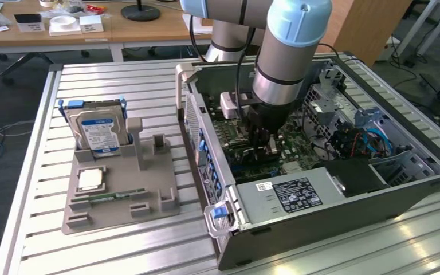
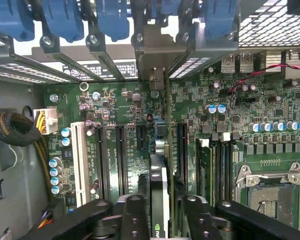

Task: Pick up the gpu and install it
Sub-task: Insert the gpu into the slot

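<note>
**GPU being let go edge-on at the motherboard, inside the case**

Scanning the exterior view from its left for you: grey fixture block [image 1: 121,189] on the slatted metal table [image 1: 36,240], with the silver hard drive [image 1: 99,133] with its blue label standing upright in its slot. A narrow green RAM stick [image 1: 117,196] lies flat in the block near the front.

Just beside it toward the exterior view's right: the open PC case [image 1: 319,217]. The arm reaches down into it, gripper [image 1: 262,136] low over the motherboard [image 1: 243,163].

Wrist view: the gripper [image 2: 160,210] is letting go of the gpu [image 2: 160,195], black fingers [image 2: 130,215] on either side of the card. You see the card edge-on, running toward the silvery bracket [image 2: 156,55] at the blue slot latches [image 2: 112,20]. It stands among the black expansion slots [image 2: 121,155]. Whether it's fully seated, I can't tell. CPU socket [image 2: 270,192] sits well off to the side.
</note>
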Available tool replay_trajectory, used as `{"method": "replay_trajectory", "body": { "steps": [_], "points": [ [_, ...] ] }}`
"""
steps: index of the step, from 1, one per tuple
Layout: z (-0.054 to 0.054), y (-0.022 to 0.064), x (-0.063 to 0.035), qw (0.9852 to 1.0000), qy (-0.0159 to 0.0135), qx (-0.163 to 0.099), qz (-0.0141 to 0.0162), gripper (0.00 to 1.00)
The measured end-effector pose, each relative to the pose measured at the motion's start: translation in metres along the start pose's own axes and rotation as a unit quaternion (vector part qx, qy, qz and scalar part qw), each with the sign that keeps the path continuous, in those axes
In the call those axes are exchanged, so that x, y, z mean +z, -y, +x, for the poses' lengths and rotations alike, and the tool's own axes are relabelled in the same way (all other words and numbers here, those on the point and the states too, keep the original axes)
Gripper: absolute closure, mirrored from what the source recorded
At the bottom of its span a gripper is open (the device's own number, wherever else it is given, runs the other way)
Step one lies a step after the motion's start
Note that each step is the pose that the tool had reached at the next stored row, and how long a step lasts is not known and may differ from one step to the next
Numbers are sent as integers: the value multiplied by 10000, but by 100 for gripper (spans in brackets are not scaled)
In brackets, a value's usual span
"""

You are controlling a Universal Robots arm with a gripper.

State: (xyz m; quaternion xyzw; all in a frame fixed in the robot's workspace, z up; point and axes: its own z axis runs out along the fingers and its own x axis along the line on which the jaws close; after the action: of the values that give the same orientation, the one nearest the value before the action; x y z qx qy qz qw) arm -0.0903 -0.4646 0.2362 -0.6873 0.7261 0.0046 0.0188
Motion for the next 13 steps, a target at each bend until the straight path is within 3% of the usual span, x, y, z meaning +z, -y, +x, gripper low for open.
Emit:
{"method": "replay_trajectory", "body": {
  "steps": [1, 2, 9, 13],
  "points": [
    [0, 0, 0, 10000, 0, 0, 0, 67],
    [0, 0, 0, 10000, 0, 0, 0, 60],
    [0, 1, -7, 10000, -2, -1, -1, 60],
    [-2, 2, -64, 10000, 0, -1, 0, 60]
  ]
}}
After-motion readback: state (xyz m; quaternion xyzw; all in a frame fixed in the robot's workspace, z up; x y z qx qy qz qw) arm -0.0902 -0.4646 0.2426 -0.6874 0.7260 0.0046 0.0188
